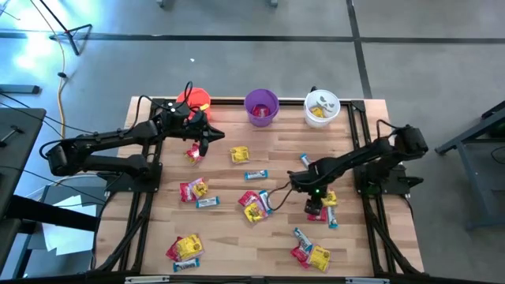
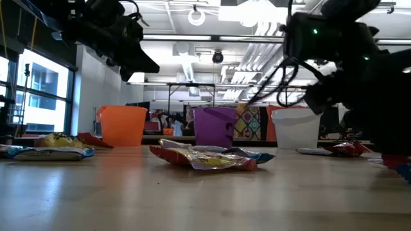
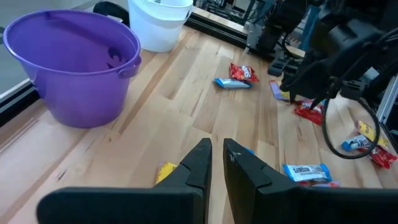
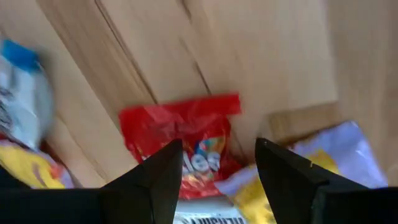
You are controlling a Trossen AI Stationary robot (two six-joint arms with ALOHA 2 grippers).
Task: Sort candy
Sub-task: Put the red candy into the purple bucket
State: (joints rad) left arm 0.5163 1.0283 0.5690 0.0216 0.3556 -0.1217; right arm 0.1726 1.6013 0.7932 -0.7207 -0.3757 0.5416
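Right wrist view: my right gripper (image 4: 219, 165) has its fingers apart, poised over a red packet (image 4: 186, 140).
That packet lies flat on the table (image 4: 261, 56), touching a yellow packet (image 4: 292, 180). My left gripper (image 3: 216, 163), fingers nearly together and holding nothing, hangs near the purple cup (image 3: 74, 62). More candy (image 1: 254, 207) lies scattered across the boards, with the white cup (image 1: 322, 106) and orange cup (image 1: 193, 100) along the far edge.
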